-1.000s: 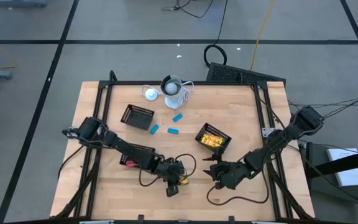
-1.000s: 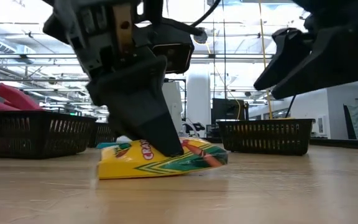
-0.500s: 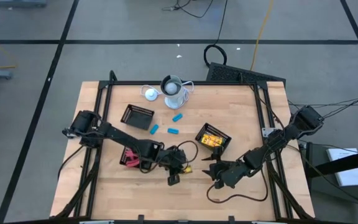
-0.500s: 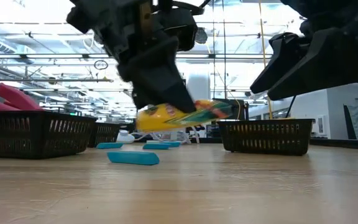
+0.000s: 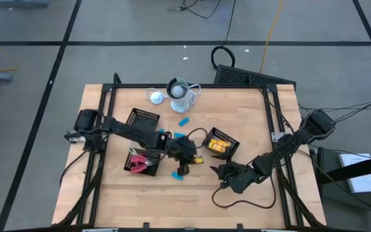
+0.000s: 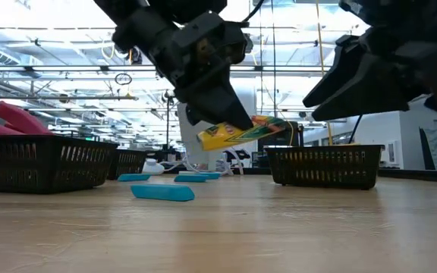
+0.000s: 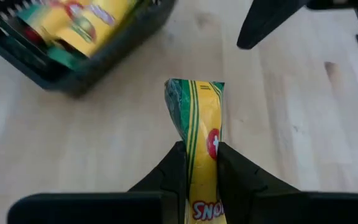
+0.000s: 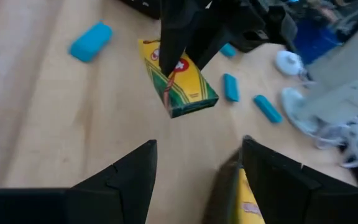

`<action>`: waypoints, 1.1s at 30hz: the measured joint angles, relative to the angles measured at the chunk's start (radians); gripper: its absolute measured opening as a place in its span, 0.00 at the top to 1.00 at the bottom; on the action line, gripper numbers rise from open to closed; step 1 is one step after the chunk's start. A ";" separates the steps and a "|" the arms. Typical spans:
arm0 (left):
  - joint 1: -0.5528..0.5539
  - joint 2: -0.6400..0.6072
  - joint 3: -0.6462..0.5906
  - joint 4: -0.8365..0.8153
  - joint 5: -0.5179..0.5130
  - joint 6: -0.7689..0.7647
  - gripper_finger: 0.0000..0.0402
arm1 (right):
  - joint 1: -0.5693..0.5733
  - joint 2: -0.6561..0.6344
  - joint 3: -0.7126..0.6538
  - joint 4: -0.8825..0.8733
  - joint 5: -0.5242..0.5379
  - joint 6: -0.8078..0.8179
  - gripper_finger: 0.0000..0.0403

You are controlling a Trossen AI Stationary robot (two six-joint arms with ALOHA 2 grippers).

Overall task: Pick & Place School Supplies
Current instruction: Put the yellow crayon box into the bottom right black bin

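Observation:
My left gripper (image 5: 189, 156) is shut on a yellow crayon box (image 6: 241, 130) and holds it above the table's middle, near the black mesh basket (image 5: 221, 143) that has more yellow crayon boxes in it. A light-blue eraser (image 5: 180, 174) lies flat on the wood just near of the gripper. Three more (image 5: 184, 121) lie toward the far side. My right gripper (image 5: 219, 172) hangs open to the right of the held box, its fingers (image 8: 123, 180) pointing at it, with nothing between them. My left gripper pinches the crayon box near one end (image 7: 202, 134) between its two fingers, one on each broad face. The fingers (image 8: 179, 37) slant down from above. The box sticks out beyond the fingertips, tilted, its free end (image 6: 275, 125) clear of the table.
A second basket (image 5: 140, 161) with red-handled tools sits at the left, under the left arm. A third basket (image 5: 142, 120) stands farther back. A white-grey round object (image 5: 180, 90) with a cable is at the far edge. Bare wood lies along the near edge.
My left gripper has risen and gone toward the far edge and the basket of crayon boxes, rolling as it went. It stays shut on the crayon box, which has been lifted off the table and now hangs tilted. The blue eraser stays on the wood.

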 joint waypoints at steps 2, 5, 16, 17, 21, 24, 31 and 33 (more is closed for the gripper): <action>0.025 0.000 0.000 0.023 0.035 0.030 0.85 | 0.000 0.000 0.000 -0.001 0.030 -0.002 0.43; 0.063 0.000 0.000 0.066 0.087 0.074 0.85 | -0.024 0.000 0.000 0.001 0.031 -0.009 0.43; 0.162 0.000 0.055 0.069 0.172 0.232 0.85 | -0.161 0.000 -0.042 0.039 0.025 -0.046 0.43; 0.168 0.000 0.066 0.059 0.177 0.244 0.85 | -0.167 0.000 -0.042 0.047 0.025 -0.053 0.43; 0.187 0.000 0.096 0.053 0.194 0.288 0.85 | -0.176 0.000 -0.042 0.066 0.024 -0.080 0.43; 0.201 0.000 0.099 0.049 0.195 0.307 0.85 | -0.176 0.000 -0.042 0.059 0.025 -0.081 0.43; 0.215 0.000 0.100 0.052 0.197 0.323 0.85 | -0.155 -0.031 -0.042 -0.152 0.132 0.026 0.43; 0.216 0.000 0.100 0.062 0.202 0.325 0.85 | -0.152 -0.061 -0.043 -0.249 0.168 0.100 0.43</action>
